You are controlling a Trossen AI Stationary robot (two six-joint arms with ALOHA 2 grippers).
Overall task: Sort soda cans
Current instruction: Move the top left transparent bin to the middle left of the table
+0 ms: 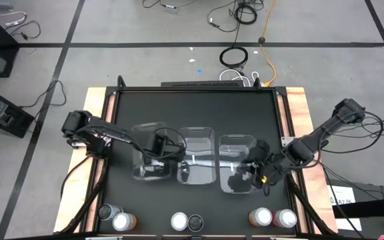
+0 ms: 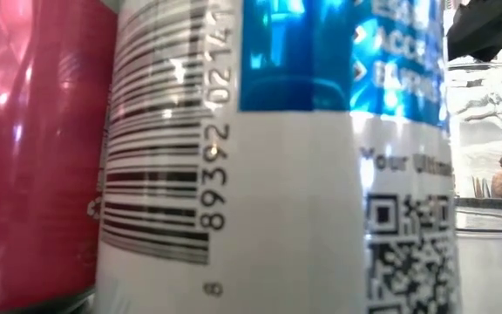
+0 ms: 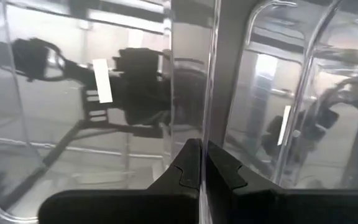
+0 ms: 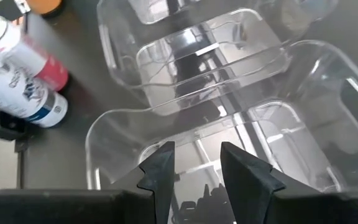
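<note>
Several soda cans stand upright on their bases along the table's near edge. A dark can (image 1: 105,212) and an orange one (image 1: 123,221) are at the left. A silver-topped can (image 1: 179,221) and a dark one (image 1: 195,221) are in the middle. An orange can (image 1: 262,217) and a red one (image 1: 285,218) are at the right. My left gripper (image 1: 159,148) (image 3: 201,163) is shut above the wall between the left bin (image 1: 142,130) and the middle bin (image 1: 199,131). My right gripper (image 1: 257,167) (image 4: 197,168) hangs open over the right bin (image 1: 235,140) with nothing between its fingers. My left gripper points steeply down, its shut fingertips right at the upright clear wall (image 3: 211,93) of the left bin. I cannot tell whether they touch that wall.
Three clear plastic bins stand side by side in the middle of the black table (image 1: 192,107). A white-and-blue can (image 2: 277,157) and a red can (image 2: 33,148) fill the low view. Raised wooden rails (image 1: 297,113) border the left and right sides. The far quarter of the table is bare.
</note>
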